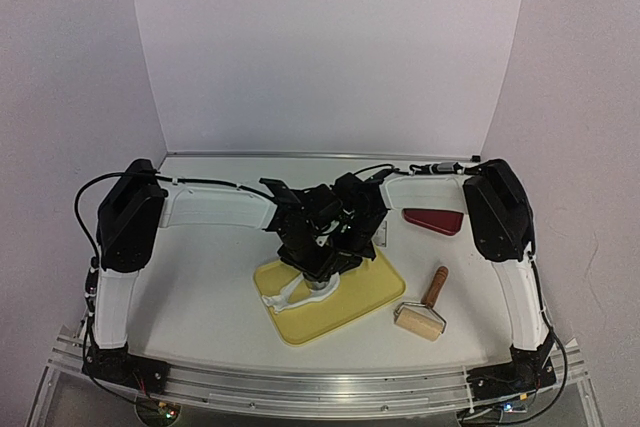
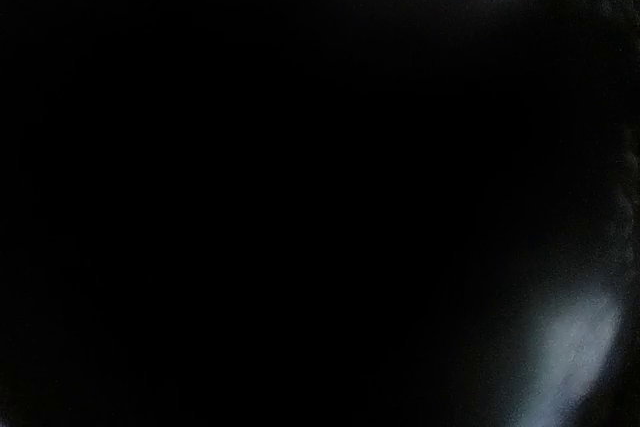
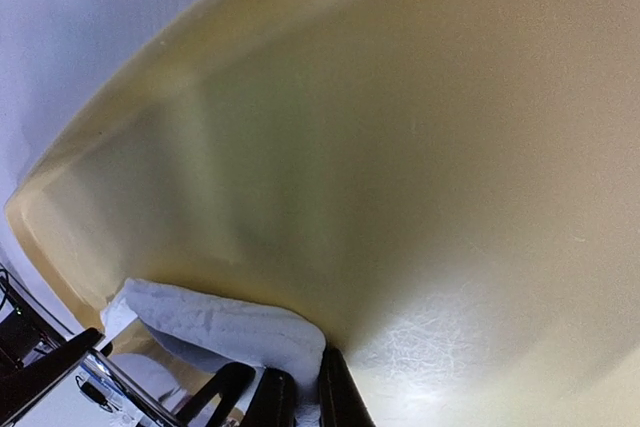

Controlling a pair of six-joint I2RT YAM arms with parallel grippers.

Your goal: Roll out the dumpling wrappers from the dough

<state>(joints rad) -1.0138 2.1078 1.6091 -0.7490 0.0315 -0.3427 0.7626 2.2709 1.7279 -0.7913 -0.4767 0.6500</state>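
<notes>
On the yellow board (image 1: 370, 292) (image 3: 400, 147) lies the dough (image 1: 283, 294) (image 3: 220, 322), a ragged white strip. My right gripper (image 1: 338, 265) (image 3: 303, 372) is low over the board and shut on the strip's near end, with white dough pinched between its black fingers. A steel ring cutter (image 1: 320, 289) (image 3: 95, 382) shows just beside it. My left gripper (image 1: 303, 265) hangs tight against the right one above the ring. The left wrist view is black, so how its jaws stand does not show. The dumpling wrappers are hidden from view.
A wooden roller (image 1: 424, 313) lies on the table to the right of the board. A dark red flat piece (image 1: 435, 219) sits behind it near the right arm. White walls close in the back and both sides.
</notes>
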